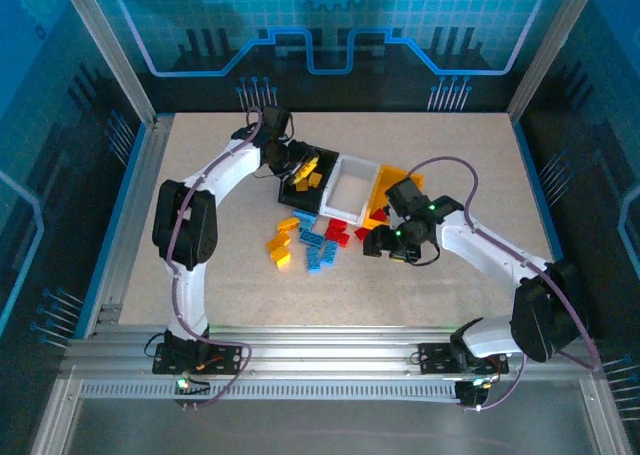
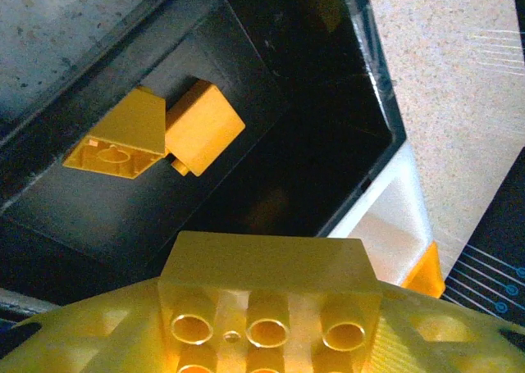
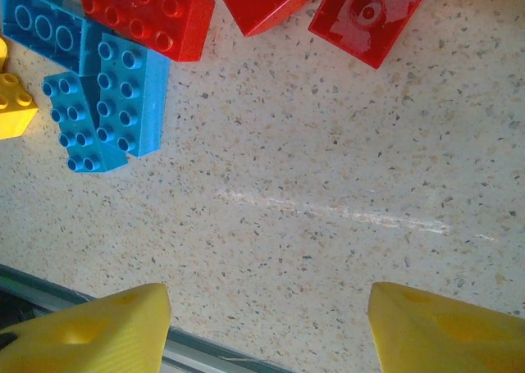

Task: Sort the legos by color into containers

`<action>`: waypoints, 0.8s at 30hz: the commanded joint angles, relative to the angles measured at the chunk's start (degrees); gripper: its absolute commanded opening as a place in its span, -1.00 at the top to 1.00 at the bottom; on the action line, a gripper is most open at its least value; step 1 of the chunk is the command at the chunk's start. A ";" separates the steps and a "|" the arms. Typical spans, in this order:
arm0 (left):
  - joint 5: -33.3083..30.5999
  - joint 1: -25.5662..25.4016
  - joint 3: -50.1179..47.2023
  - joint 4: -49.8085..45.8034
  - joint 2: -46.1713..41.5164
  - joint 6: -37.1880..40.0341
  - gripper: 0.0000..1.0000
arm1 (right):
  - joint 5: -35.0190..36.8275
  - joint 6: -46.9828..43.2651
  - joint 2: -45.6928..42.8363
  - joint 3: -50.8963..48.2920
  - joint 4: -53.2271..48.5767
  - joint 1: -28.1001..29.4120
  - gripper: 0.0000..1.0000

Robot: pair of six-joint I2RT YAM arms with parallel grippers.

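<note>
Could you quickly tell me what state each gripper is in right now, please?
Left gripper: opening around a yellow brick, over the black bin.
Right gripper: open, holding nothing, above the table.

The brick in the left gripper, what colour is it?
The brick is orange-yellow, clearest in the left wrist view.

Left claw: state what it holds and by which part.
Left claw is letting go of a yellow brick held by its opposite sides, above the black bin.
</note>
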 commanded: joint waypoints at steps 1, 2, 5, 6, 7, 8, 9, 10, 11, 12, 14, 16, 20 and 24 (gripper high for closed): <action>-0.50 0.40 2.52 -2.22 1.35 -0.80 -0.19 | 0.20 0.98 -1.30 -0.88 -0.25 -0.59 -0.34; -0.46 0.40 2.74 -2.13 1.30 -0.80 -0.23 | 0.20 0.99 -1.23 -0.93 -0.13 -0.65 -0.34; -0.38 0.41 3.45 -2.28 1.26 -0.41 -0.35 | 0.03 1.02 -0.85 -0.85 0.10 -0.61 -0.34; -0.36 0.36 3.78 -2.54 1.23 -0.26 -0.39 | -0.12 0.98 -0.58 -0.81 0.19 -0.58 -0.34; -0.36 0.32 3.95 -2.79 1.07 0.02 -0.40 | -0.30 0.94 -0.32 -0.68 0.40 -0.58 -0.34; -0.29 0.28 3.95 -2.80 0.78 0.29 -0.42 | -0.39 0.94 -0.13 -0.59 0.52 -0.59 -0.34; -0.36 0.23 3.90 -2.91 0.45 0.55 -0.43 | -0.45 0.86 0.14 -0.41 0.58 -0.54 -0.34; -0.36 0.15 3.75 -2.99 -0.14 0.85 -0.44 | -0.58 0.72 0.48 -0.27 0.69 -0.58 -0.34; -0.27 0.01 3.47 -3.31 -0.81 1.52 -0.44 | -0.72 0.52 0.89 0.05 0.79 -0.61 -0.34; -0.20 -0.10 3.30 -3.72 -1.57 2.26 -0.44 | -0.85 0.29 1.25 0.42 0.80 -0.59 -0.34; -0.81 -0.62 2.36 -6.01 -4.22 5.88 -0.47 | -1.20 -0.41 2.24 1.53 0.50 -0.53 -0.34; -2.46 -1.21 0.02 -8.47 -7.89 9.81 -0.54 | -1.36 -0.83 3.03 2.31 0.53 -0.49 -0.34; -5.89 -1.97 -8.73 -12.74 -17.11 17.09 -0.66 | -2.08 -1.76 4.71 3.45 0.79 -0.33 -0.33; -8.98 -3.14 -20.05 -16.15 -26.12 22.58 -0.87 | -2.36 -2.52 5.70 3.89 0.95 -0.14 -0.34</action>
